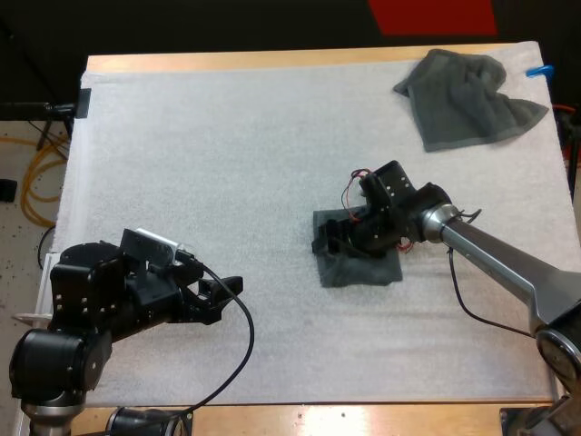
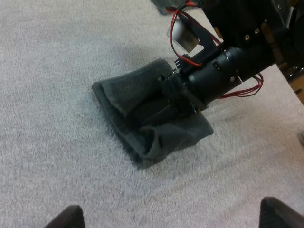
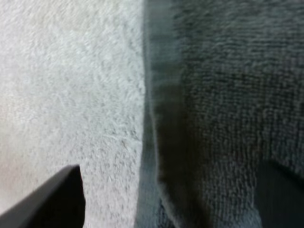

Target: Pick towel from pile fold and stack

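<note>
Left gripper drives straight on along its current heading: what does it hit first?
The left gripper points across bare mat at the folded towel, so likely its near edge first. The right gripper sits on that towel just beyond. Height is unclear; it could skim over.

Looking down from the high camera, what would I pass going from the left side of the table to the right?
First the left hand, then the folded towel, then the crumpled towel.
</note>
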You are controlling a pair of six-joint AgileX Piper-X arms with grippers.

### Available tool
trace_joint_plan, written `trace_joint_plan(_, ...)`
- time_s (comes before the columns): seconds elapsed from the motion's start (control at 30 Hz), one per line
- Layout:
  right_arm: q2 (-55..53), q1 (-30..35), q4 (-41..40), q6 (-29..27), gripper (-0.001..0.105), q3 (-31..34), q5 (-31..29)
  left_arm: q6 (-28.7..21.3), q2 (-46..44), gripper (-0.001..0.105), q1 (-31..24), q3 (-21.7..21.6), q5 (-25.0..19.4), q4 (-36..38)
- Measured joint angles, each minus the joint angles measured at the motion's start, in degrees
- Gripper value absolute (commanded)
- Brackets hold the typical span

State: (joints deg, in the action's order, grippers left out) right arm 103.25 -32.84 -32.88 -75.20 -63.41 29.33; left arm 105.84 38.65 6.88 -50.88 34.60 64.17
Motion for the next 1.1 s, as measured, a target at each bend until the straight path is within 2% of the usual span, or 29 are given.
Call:
trace_joint_plan(0.07, -0.8, -0.1, 0.0, 0.0, 0.068, 0.0, 0.3, 0.0, 0.0, 0.070, 0.0, 0.0, 0.0, 0.0)
trace_joint_plan(0.33, -1.7, -2.8, 0.1, 0.2, 0.068, -0.1, 6.1, 0.0, 0.0, 0.070, 0.0, 0.0, 0.0, 0.0)
trace_joint_plan(0.6, 1.9, -6.7, 0.9, 0.6, 0.067, -0.1, 6.3, 0.0, 0.0, 0.070, 0.0, 0.0, 0.0, 0.0)
trace_joint_plan(0.8, 1.7, -6.6, 0.8, 0.3, 0.067, -0.1, 6.5, 0.0, 0.0, 0.070, 0.0, 0.0, 0.0, 0.0)
trace_joint_plan(1.0, -4.6, -6.6, 0.4, -1.8, 0.067, 0.0, 5.6, 0.0, 0.0, 0.070, 0.0, 0.0, 0.0, 0.0)
trace_joint_plan(1.1, -9.8, -6.6, 0.4, -3.9, 0.067, 0.0, 1.2, 0.0, 0.0, 0.070, 0.0, 0.0, 0.0, 0.0)
